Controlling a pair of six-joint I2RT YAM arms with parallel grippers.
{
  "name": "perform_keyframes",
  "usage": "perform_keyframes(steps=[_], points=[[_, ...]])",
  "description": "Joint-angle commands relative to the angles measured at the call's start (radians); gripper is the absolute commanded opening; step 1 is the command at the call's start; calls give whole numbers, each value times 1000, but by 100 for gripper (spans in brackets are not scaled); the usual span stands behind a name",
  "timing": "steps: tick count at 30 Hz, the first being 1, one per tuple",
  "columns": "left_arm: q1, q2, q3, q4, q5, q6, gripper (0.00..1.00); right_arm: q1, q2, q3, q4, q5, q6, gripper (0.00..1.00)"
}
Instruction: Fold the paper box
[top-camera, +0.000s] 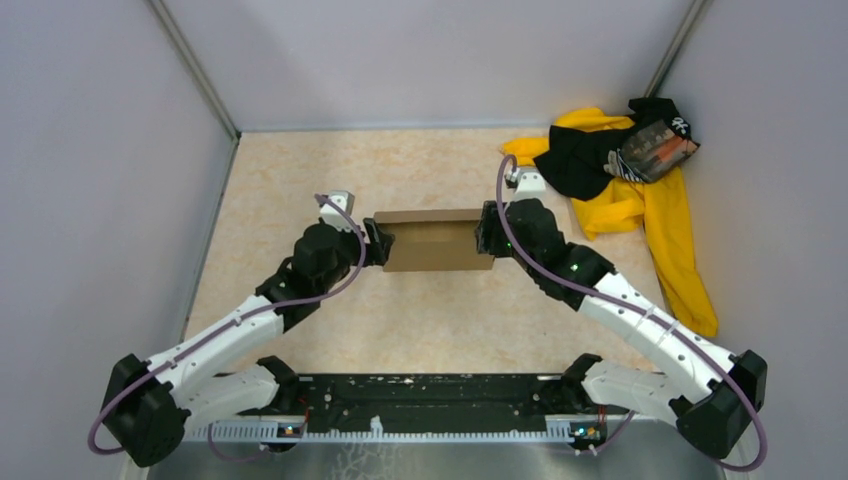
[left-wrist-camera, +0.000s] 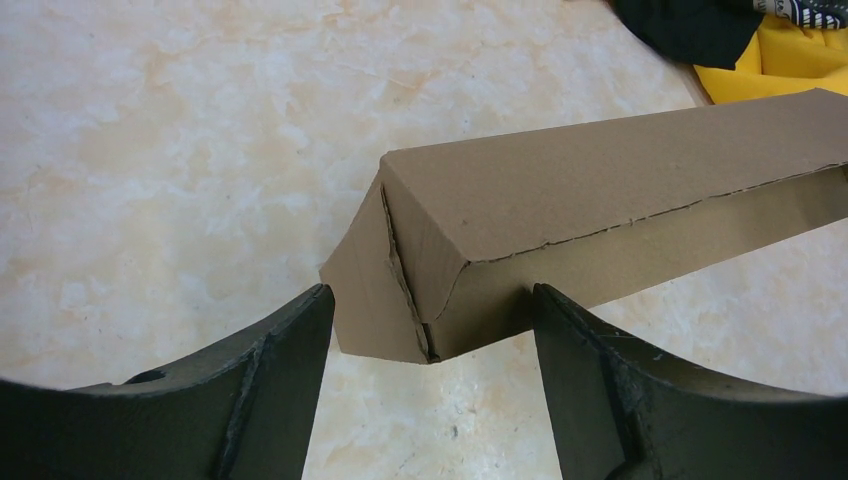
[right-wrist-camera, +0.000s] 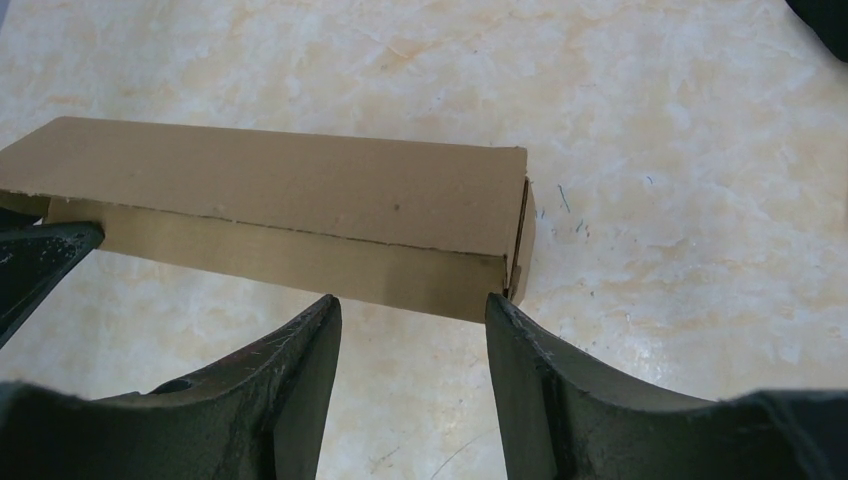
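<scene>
While my left tool (left-wrist-camera: 432, 292) stands with its jaws spread wide astride one end of the paper box (left-wrist-camera: 600, 180), I cannot tell whether they press the cardboard or merely flank it. My right tool (right-wrist-camera: 411, 298) is open at the other end. Its jaws are apart with bare counter (right-wrist-camera: 420, 400) showing between them, and the box's corner lies just past the fingertips, not between them.

The box lies on the counter to the left of the yellow-and-black clothing pile (top-camera: 640, 190), near it but apart from it. My right tool is at the end nearer the pile, my left at the end farther from it.

I judge the folding nearly finished. The cardboard stands as a long, shallow, open shape, with its walls up and no panel closed over them. What looks unfinished is the closure. Along the front, the long panel's edge is free, with a wide opening into the box beside it. At the end farther from the pile, the end flap gapes a little along its slit and the corner bulges out of square. As I read it, what remains is to press that end flat and close the opening.
</scene>
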Motion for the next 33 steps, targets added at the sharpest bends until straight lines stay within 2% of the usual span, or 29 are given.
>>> perform_keyframes(steps=[1,7,23,33], points=[[-4,48,26,16,1,46,78,10,7,51,45,4,-5,55],[-4,75,52,32,4,63,80,11,25,66,45,-3,-13,55],[-4,26,22,144,64,121,83,11,67,83,61,-16,-15,55],[-4,-29,67,46,67,120,82,10,51,113,35,-18,-22,55]])
